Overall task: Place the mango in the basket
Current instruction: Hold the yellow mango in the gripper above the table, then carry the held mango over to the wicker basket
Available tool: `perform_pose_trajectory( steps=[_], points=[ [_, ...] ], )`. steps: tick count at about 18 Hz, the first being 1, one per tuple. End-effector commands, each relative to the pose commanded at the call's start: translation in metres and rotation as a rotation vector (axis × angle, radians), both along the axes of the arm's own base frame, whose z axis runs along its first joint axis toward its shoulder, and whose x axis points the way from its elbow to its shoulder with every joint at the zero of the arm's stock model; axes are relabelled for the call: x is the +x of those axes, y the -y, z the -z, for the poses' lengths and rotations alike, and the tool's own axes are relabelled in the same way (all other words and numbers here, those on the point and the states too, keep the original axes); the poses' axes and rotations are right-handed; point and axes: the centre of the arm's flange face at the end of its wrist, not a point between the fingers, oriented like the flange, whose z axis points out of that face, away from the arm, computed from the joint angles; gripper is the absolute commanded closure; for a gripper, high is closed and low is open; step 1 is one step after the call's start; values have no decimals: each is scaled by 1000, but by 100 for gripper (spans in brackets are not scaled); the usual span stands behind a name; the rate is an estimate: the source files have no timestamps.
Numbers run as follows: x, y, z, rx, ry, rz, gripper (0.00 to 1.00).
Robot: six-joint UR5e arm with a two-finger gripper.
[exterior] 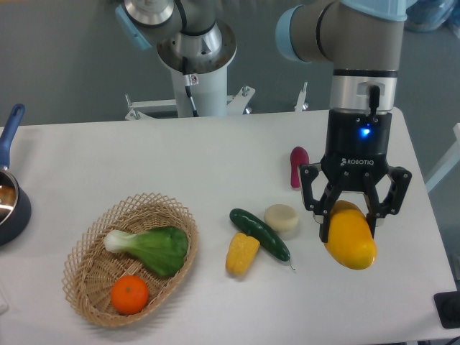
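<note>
In the fixed camera's view, you have the mango in hand but not yet delivered. The pincer is clenched on the fruit's upper end, a finger on either flank, and the yellow body hangs below the fingertips over the right side of the tabletop. Its lower end is well clear of the surface.

The basket sits well apart, toward 9 o'clock from the mango and slightly nearer the camera. It already holds a leafy green vegetable and a small orange, with some open weave at its 12 o'clock end. By my judgement, the grasp is done; the carry across and the release are what remain.

Between you and the basket lie a corn piece, a cucumber and a pale round piece, so you would want to keep your height while crossing them. A magenta vegetable lies at 11 o'clock from the mango.

The arm comes down from the top right, its wrist tilted and the pincer pointing at a slant toward the tabletop. A blue-handled pot sits at the left edge, clear of the route.
</note>
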Motion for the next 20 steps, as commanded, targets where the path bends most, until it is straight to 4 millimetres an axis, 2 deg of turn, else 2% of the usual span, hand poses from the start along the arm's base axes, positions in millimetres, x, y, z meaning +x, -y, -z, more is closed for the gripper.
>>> perform_pose_trajectory(
  steps=[4,8,13,17,20],
  points=[
    [12,-1,10,-10,23,8,73],
    [40,-18,20,-21,72,10,73],
    [107,-61,73,-122,124,100,73],
    [158,-81,114,-223,140,149,73],
    [195,-88,147,-308,143,186,73]
  ],
)
